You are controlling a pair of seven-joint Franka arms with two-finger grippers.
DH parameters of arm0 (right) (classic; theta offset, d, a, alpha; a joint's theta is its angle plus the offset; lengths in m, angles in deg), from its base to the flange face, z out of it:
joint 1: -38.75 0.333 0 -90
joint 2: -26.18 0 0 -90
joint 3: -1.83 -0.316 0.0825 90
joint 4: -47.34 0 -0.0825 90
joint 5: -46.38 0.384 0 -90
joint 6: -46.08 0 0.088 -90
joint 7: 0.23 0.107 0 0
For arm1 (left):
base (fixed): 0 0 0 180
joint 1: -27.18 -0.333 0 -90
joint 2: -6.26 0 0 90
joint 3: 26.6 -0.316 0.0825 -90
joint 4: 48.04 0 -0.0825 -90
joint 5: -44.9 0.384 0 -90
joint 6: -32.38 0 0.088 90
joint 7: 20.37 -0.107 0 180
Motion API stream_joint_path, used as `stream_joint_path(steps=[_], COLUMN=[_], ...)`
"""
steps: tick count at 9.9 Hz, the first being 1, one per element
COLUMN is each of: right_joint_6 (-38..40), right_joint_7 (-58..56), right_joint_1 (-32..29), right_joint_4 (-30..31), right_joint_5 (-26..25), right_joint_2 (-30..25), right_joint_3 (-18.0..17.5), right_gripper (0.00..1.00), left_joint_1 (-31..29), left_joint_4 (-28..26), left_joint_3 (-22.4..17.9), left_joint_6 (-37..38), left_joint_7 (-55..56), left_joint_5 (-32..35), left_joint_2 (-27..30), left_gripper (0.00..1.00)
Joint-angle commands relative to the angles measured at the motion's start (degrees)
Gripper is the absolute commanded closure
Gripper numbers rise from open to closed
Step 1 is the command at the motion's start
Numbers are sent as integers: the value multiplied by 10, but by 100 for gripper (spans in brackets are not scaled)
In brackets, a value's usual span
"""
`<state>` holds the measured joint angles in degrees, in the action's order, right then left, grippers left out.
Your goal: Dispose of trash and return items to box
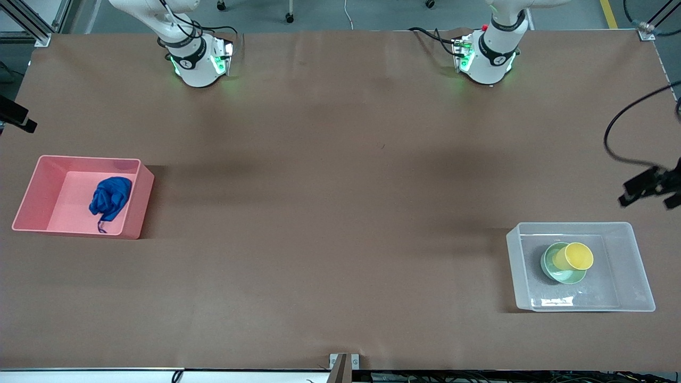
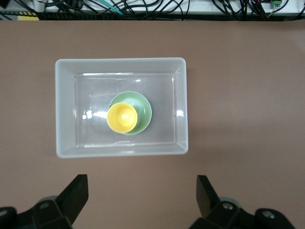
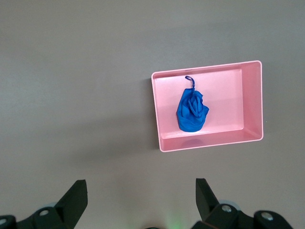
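The blue trash pouch (image 1: 110, 198) lies in the pink bin (image 1: 32, 191) at the right arm's end of the table. The yellow cup (image 1: 574, 256) stands in the mint bowl (image 1: 557, 272) inside the clear box (image 1: 641, 266) at the left arm's end. My left gripper (image 2: 141, 179) is open and empty, high over bare table beside the box (image 2: 119, 150), with the cup (image 2: 122, 118) and bowl (image 2: 144, 112) in its view. My right gripper (image 3: 141, 183) is open and empty, high over bare table beside the pink bin (image 3: 252, 100) and pouch (image 3: 192, 112). Both grippers show at the edges of the front view.
The two arm bases (image 1: 199, 58) (image 1: 487, 56) stand along the table edge farthest from the front camera. My black grippers (image 1: 649, 186) (image 1: 16, 117) and a cable reach in at the two ends of the table.
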<state>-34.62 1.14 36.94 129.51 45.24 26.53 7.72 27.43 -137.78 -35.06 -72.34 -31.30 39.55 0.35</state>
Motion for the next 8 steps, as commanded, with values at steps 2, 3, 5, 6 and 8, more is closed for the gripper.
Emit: stream_joint_path(steps=[2,3,5,6,8], right_joint_6=[-1,-2,-1,0,0], right_joint_7=[-4,-4,-4,-4,-4], right_joint_1=[1,1,1,0,0], right_joint_4=[1,1,1,1,1], right_joint_5=[8,8,8,8,8], right_joint_2=[-3,-3,-3,-4,-3], right_joint_3=[3,3,3,3,3], right_gripper=[0,0,0,0,0], left_joint_1=[1,1,11,12,12], left_joint_4=[58,51,13,-2,-25], left_joint_3=[27,34,32,31,37], left_joint_6=[141,144,138,138,138], left_joint_7=[64,64,65,67,88], left_joint_5=[41,41,41,41,41], left_joint_2=[11,30,55,70,78], left_gripper=[0,0,0,0,0])
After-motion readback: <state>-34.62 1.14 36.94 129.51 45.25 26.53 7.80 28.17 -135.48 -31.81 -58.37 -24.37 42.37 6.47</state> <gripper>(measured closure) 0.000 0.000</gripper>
